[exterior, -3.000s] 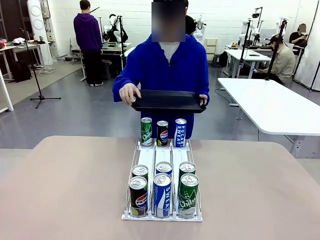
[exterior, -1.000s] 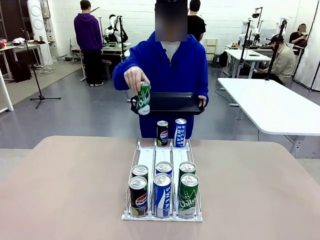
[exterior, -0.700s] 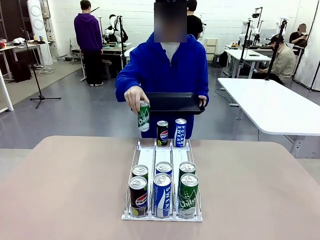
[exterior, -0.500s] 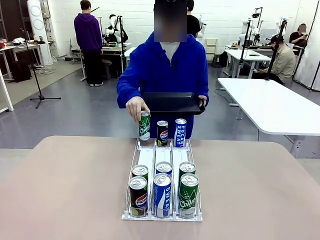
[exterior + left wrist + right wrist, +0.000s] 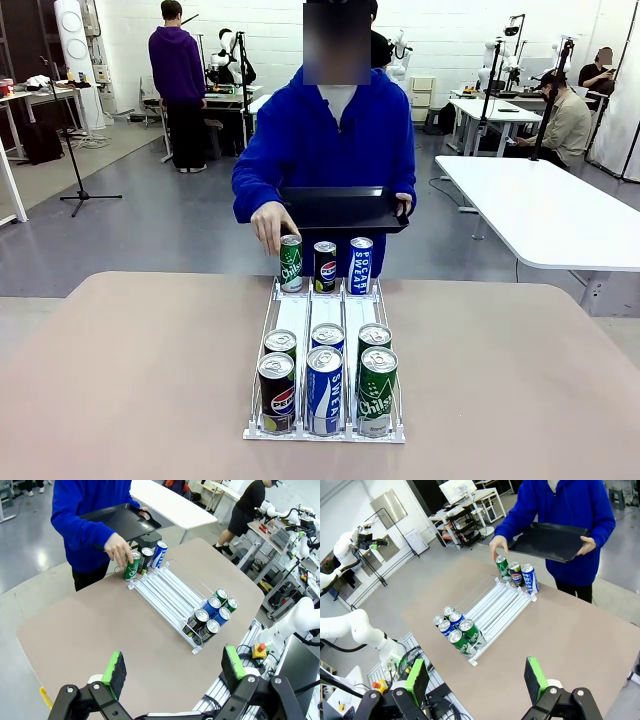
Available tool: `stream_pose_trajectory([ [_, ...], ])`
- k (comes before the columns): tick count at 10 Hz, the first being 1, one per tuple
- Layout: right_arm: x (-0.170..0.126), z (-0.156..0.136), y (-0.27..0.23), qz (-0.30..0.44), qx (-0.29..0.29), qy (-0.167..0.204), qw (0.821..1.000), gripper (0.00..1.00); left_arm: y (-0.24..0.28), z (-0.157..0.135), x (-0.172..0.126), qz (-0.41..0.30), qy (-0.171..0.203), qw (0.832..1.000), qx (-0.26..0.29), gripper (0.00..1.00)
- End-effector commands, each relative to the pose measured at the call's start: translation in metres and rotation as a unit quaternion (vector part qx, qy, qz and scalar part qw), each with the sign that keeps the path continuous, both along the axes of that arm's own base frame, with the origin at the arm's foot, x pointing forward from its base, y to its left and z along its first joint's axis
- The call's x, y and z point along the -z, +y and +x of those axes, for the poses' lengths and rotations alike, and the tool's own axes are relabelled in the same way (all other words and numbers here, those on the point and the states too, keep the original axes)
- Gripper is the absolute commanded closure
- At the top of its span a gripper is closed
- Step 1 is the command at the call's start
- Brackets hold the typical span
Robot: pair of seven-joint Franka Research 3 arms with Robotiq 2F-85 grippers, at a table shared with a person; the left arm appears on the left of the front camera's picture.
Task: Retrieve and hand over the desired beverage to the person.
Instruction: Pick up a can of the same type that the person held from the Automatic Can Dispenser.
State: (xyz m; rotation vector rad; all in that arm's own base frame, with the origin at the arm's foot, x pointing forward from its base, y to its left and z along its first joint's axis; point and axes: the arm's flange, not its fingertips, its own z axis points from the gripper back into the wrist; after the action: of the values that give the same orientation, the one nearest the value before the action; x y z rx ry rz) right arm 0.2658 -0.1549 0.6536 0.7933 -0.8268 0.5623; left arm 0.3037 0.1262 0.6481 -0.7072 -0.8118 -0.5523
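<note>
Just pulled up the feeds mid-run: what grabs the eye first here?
The person in the blue hoodie stands at the far side of the table, one hand on a green can at the far end of the white rack, the other hand holding a black tray. Six more cans crowd the rack's near end. The left gripper and right gripper both hang open above the table.

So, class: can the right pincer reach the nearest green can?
Probably yes: the right pincer is open; the nearest green can stands at the rack's front corner, away from the person's hand.
</note>
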Motion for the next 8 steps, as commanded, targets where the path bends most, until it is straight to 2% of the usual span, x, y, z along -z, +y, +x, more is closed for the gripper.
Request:
stream_pose_trajectory([
  [1, -0.003, 0.004, 0.001, 0.011, -0.006, -0.011, 1.000, 0.00, 0.001, 0.001, 0.000, -0.004, -0.011, 1.000, 0.007, 0.00],
  [4, -0.003, 0.004, 0.001, 0.011, -0.006, -0.011, 1.000, 0.00, 0.001, 0.001, 0.000, -0.004, -0.011, 1.000, 0.007, 0.00],
  [5, 0.000, 0.000, 0.000, 0.000, 0.000, 0.000, 1.000, 0.00, 0.001, 0.001, 0.000, -0.004, -0.011, 1.000, 0.007, 0.00],
  [7, -0.022, 0.018, 0.083, -0.124, -0.026, 0.124, 0.984, 0.00, 0.001, 0.001, 0.000, -0.004, -0.011, 1.000, 0.007, 0.00],
  [8, -0.022, 0.035, 0.132, -0.171, -0.003, 0.190, 0.967, 0.00, 0.001, 0.001, 0.000, -0.004, -0.011, 1.000, 0.007, 0.00],
])
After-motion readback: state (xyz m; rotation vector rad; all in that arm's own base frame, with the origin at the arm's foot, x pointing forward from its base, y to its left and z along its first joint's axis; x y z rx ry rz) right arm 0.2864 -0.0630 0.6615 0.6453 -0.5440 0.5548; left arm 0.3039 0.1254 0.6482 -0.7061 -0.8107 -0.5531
